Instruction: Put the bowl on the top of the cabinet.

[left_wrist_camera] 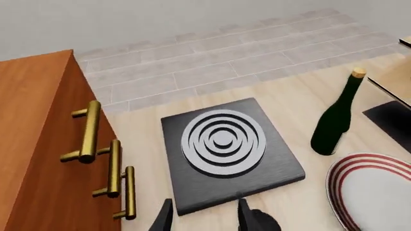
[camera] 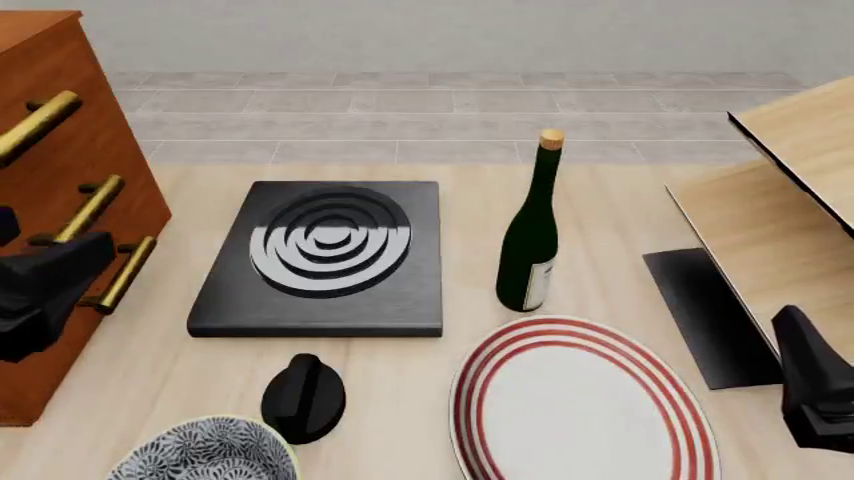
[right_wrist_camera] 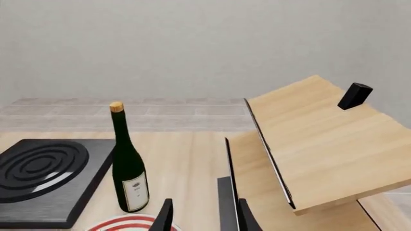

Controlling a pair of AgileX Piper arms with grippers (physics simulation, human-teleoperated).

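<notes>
The bowl [camera: 200, 456], white with dense dark leaf marks, sits at the table's near edge, left of centre, cut off by the front view's border. The reddish-brown cabinet [camera: 60, 170] with brass bar handles [left_wrist_camera: 88, 132] stands at the far left; its top runs out of view. My left gripper [camera: 54, 285] hovers beside the cabinet's front, above and left of the bowl, and its fingers [left_wrist_camera: 164, 219] are spread open with nothing between them. My right gripper [camera: 814, 385] hangs at the right edge by the shelf unit, open and holding nothing [right_wrist_camera: 204, 219]. Neither wrist view shows the bowl.
A black hot plate [camera: 327, 255] with grey rings lies mid-table. A dark green bottle [camera: 531, 235] stands to its right. A red-ringed white plate [camera: 581, 405] lies in front of the bottle. A black knob-like object [camera: 304, 398] sits just behind the bowl. A pale wood shelf unit [camera: 787, 200] fills the right.
</notes>
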